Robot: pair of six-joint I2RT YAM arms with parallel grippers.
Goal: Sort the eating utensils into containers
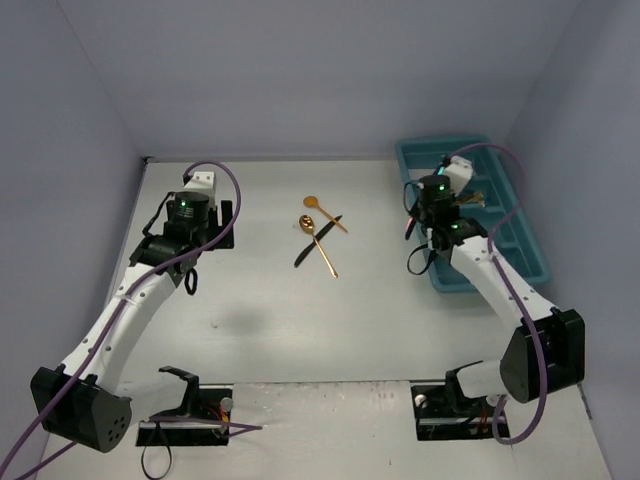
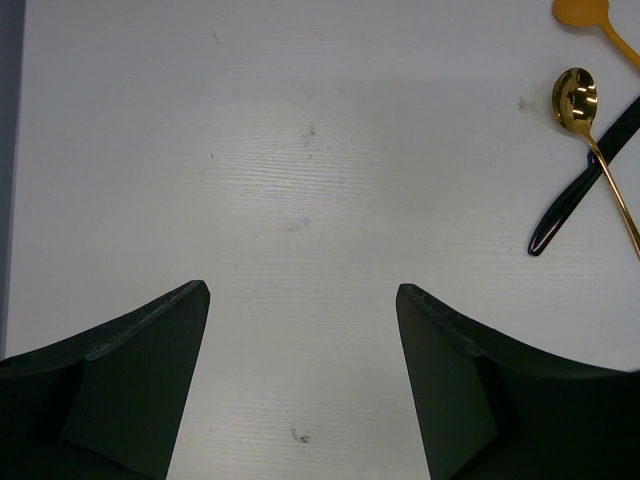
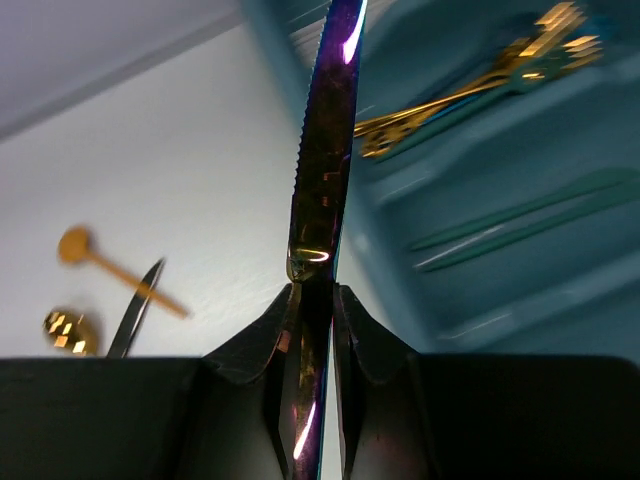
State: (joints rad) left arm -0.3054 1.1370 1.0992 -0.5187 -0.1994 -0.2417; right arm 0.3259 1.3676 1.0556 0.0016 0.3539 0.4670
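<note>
**Iridescent knife pinched at the tray's edge; three pieces left on the table**

The right gripper (image 3: 312,300) has its jaws clamped on the purple-iridescent knife (image 3: 322,170), gripping near its middle so the serrated blade points away towards the teal tray (image 3: 500,230). The knife looks light, thin and stiff. Its glossy finish probably makes it slippery, so it could pivot in such a narrow pinch. The hold near its middle should keep it steadier.

The left gripper (image 2: 302,292) hovers over bare table with its jaws wide apart and nothing between them. Beyond it lie a gold spoon (image 2: 578,100) crossing a black utensil (image 2: 575,195), with a second gold spoon (image 2: 585,12) just beside them. All are flat and low, so they are best taken across the slim handle. Farther off, one tray compartment holds gold forks (image 3: 470,90).
</note>
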